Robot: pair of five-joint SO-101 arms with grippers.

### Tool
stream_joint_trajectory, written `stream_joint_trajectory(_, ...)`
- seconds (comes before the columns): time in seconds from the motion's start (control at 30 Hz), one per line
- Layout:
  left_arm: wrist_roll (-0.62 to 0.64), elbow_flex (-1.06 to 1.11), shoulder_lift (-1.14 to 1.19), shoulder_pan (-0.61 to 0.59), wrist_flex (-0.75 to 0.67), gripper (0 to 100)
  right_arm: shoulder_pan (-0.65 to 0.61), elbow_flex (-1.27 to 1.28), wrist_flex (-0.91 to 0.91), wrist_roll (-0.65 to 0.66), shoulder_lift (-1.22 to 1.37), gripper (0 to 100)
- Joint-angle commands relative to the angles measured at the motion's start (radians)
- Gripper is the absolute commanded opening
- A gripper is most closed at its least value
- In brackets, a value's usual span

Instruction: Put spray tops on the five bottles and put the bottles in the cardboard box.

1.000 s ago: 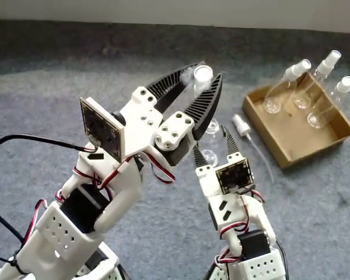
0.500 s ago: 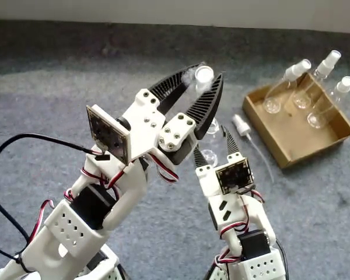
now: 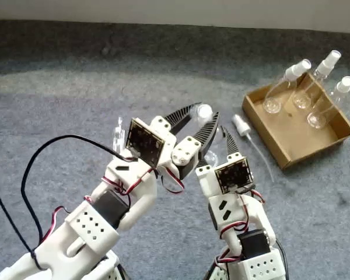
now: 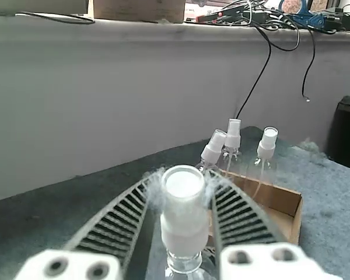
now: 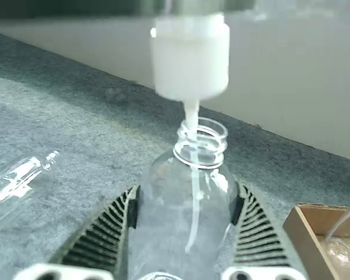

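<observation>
My left fingers (image 4: 122, 216), ribbed and black, are clenched on the white cylindrical spray top (image 4: 184, 198). Its thin tube dips into the threaded neck of the clear bottle (image 5: 186, 216), which my right fingers (image 5: 102, 233) grasp. At two o'clock, the shallow cardboard box (image 3: 297, 137) holds three capped bottles (image 3: 306, 87).
</observation>
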Motion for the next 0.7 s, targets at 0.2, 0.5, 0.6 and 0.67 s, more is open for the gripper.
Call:
stream_joint_trajectory(0.2, 0.0, 0.151, -0.027, 0.051, -0.226, 1, -0.008, 0.047, -0.004, 0.005, -0.022, 9.1)
stream_joint_trajectory(0.5, 0.002, 0.035, -0.018, 0.051, -0.103, 1, -0.008, 0.047, -0.004, 0.011, -0.022, 9.1)
stream_joint_trajectory(0.6, 0.002, -0.044, -0.016, 0.053, 0.052, 1, -0.008, 0.047, -0.004, 0.011, -0.022, 9.1)
stream_joint_trajectory(0.67, 0.002, -0.087, -0.016, 0.051, 0.12, 1, -0.008, 0.047, -0.004, 0.011, -0.022, 9.1)
